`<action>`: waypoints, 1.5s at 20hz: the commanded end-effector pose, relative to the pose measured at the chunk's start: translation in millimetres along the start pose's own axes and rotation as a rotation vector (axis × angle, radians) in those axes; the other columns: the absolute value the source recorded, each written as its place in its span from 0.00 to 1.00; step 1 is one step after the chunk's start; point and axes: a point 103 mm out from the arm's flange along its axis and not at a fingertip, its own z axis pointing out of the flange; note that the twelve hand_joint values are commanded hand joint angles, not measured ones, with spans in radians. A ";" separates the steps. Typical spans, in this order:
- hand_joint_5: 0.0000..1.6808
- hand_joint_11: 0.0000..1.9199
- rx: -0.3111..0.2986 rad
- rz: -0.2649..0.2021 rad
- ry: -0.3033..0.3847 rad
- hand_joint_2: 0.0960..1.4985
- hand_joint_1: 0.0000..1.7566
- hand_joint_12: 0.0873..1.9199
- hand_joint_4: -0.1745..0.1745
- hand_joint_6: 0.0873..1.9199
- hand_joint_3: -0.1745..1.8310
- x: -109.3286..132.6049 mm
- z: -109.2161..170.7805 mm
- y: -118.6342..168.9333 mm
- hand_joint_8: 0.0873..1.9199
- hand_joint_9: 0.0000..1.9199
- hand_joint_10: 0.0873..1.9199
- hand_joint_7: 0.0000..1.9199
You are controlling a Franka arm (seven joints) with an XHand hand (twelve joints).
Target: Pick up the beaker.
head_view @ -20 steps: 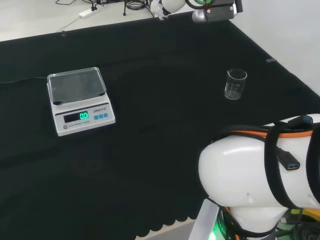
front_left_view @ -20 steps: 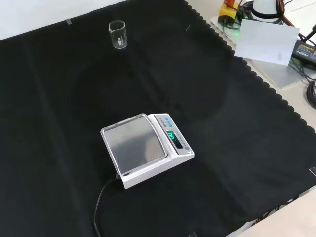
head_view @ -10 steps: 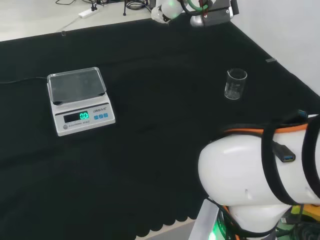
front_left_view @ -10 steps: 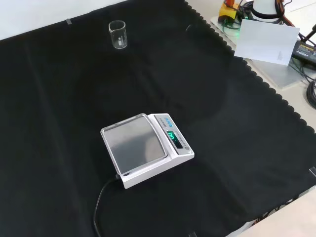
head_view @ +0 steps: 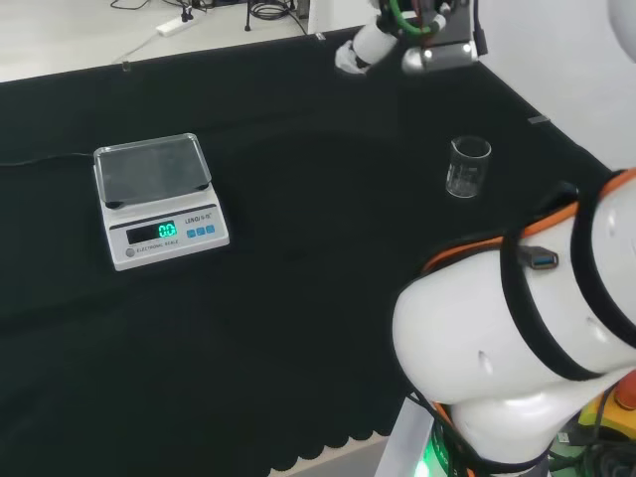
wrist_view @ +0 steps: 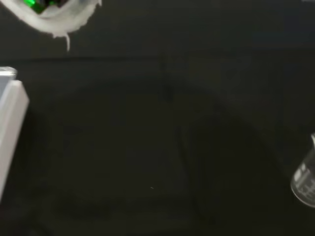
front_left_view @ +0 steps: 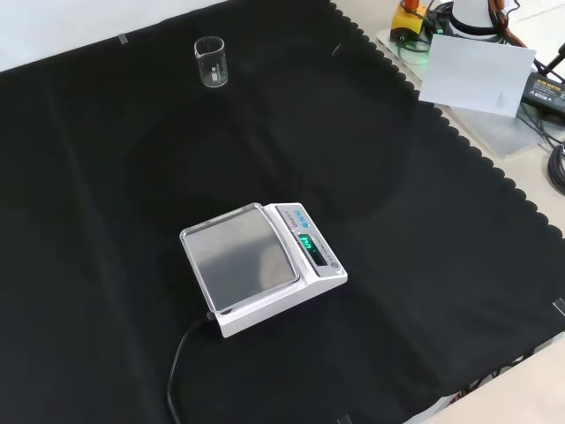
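A small clear glass beaker (head_view: 468,167) stands upright and looks empty on the black cloth, right of centre in the head view. In the front view the beaker (front_left_view: 211,62) is far off at the upper left. The wrist view catches the beaker (wrist_view: 305,181) at the picture's edge. The hand (head_view: 360,48) hangs high over the cloth's far edge in the head view, up and to the left of the beaker and well apart from it. A blurred white part of the hand (wrist_view: 56,18) shows in the wrist view. Nothing is in its grasp that I can see.
A white digital scale (head_view: 159,199) with a lit green display sits at the left in the head view; in the front view the scale (front_left_view: 260,265) is at the centre, its cable running to the near edge. The arm's big white link (head_view: 497,368) stands at the lower right.
In the head view the hand has come down and to the right, nearer the beaker. The arm's big white link has swung. Beaker and scale have not moved.
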 end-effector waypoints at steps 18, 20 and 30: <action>0.11 0.06 0.148 0.169 0.088 0.31 0.42 0.80 0.57 0.00 0.33 -109.5 99.5 57.5 0.37 0.17 0.45 0.09; 0.11 0.06 0.165 0.169 0.090 0.31 0.42 0.80 0.58 0.00 0.33 -116.1 108.1 61.8 0.37 0.16 0.45 0.09; 0.10 0.05 0.213 0.206 0.140 0.30 0.42 0.81 0.59 0.00 0.32 -156.1 159.8 86.3 0.37 0.15 0.46 0.08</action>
